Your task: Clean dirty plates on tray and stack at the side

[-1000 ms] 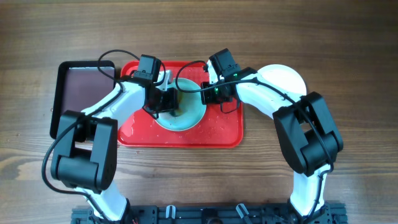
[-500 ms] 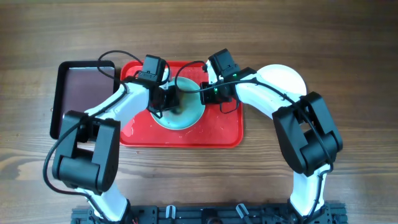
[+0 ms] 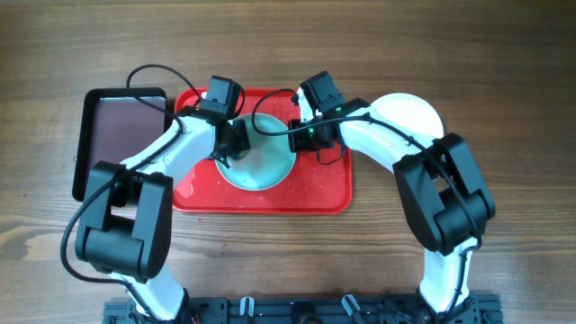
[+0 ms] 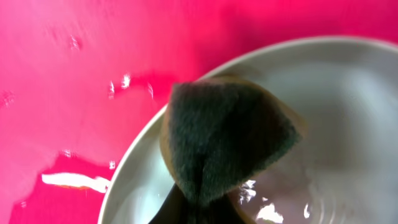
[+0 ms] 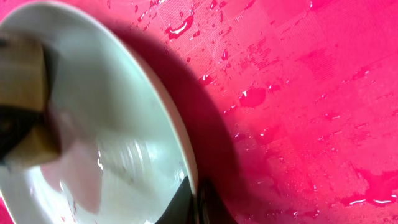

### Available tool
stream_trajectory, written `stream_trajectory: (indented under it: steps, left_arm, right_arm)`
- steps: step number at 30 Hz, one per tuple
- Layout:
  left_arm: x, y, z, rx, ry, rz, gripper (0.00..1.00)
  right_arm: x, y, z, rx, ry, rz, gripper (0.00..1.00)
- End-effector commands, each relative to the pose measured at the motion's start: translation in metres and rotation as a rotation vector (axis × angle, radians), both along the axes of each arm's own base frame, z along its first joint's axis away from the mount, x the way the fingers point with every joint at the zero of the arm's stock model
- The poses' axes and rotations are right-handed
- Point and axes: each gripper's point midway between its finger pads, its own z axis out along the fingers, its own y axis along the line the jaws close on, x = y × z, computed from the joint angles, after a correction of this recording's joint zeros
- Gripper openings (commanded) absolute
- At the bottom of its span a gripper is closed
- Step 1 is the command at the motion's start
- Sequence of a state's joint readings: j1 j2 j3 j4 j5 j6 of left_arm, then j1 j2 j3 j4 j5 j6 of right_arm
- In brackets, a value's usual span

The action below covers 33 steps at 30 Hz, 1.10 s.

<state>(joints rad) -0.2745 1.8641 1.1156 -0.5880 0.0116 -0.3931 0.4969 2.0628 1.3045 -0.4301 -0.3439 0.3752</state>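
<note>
Two plates show in your overhead view. The turquoise plate (image 3: 263,166) sits roughly mid-tray on the red tray (image 3: 315,193). The white plate (image 3: 419,108) is off the tray, on the table (image 3: 504,54) just to its right, partly under the right arm.

Left gripper (image 3: 236,142) is over the turquoise plate's left edge. It's closed tight on a sponge (image 4: 230,140), pinched at the sponge's near end. The dark green scrub face points at the wrist camera, with a tan edge around it. The sponge lies on the plate's inside just within the rim; I can't tell how hard it presses.

Right gripper (image 3: 297,135) is on the opposite side, jaws nipped narrow on the turquoise plate's right rim. In the right wrist view the rim runs straight into the fingertips at the bottom of frame. The plate throws a dark shadow on the tray next to that rim. I can't tell whether that edge is lifted.

The plate's inside looks wet and glossy, and I can make out a pinkish-red smear in both wrist views. Water drops (image 5: 252,96) are scattered over the tray surface.

Further out, a black tray (image 3: 112,135) with a brownish inside sits just left of the red tray.
</note>
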Motion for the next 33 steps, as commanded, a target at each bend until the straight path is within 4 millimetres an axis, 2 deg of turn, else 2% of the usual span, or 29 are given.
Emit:
stream_trajectory:
  steps: [1, 3, 6, 10, 12, 15, 25, 30, 33]
  left_arm:
    - [-0.047, -0.015, -0.018, -0.110, 0.195, -0.122, 0.04]
    - [-0.065, -0.030, -0.015, -0.183, 0.249, -0.215, 0.04]
    - [-0.079, -0.056, -0.011, -0.278, 0.251, -0.398, 0.04]
    - [-0.084, -0.073, -0.021, -0.273, 0.206, -0.496, 0.04]
    - [-0.082, -0.079, -0.027, -0.259, 0.176, -0.482, 0.04]
    - [-0.076, -0.074, -0.034, -0.211, 0.166, -0.358, 0.04]
    - [-0.071, -0.069, -0.034, -0.236, 0.213, -0.045, 0.04]
    - [-0.038, -0.023, -0.039, -0.078, 0.096, 0.260, 0.04]
    - [-0.014, 0.002, -0.036, -0.009, -0.014, 0.371, 0.04]
  right_arm:
    - [0.001, -0.003, -0.010, -0.019, 0.014, 0.000, 0.04]
    - [0.001, -0.003, -0.010, -0.019, 0.014, 0.000, 0.04]
    - [0.001, -0.003, -0.010, -0.019, 0.015, 0.000, 0.04]
    - [0.000, -0.003, -0.010, -0.021, 0.018, 0.001, 0.04]
    - [0.000, -0.003, -0.011, -0.023, 0.022, 0.001, 0.04]
    - [0.000, -0.003, -0.011, -0.023, 0.022, 0.001, 0.04]
    - [0.000, -0.003, -0.011, -0.023, 0.022, 0.000, 0.04]
    - [0.000, -0.003, -0.011, -0.023, 0.022, 0.000, 0.04]
    - [0.000, -0.003, -0.011, -0.023, 0.023, -0.002, 0.05]
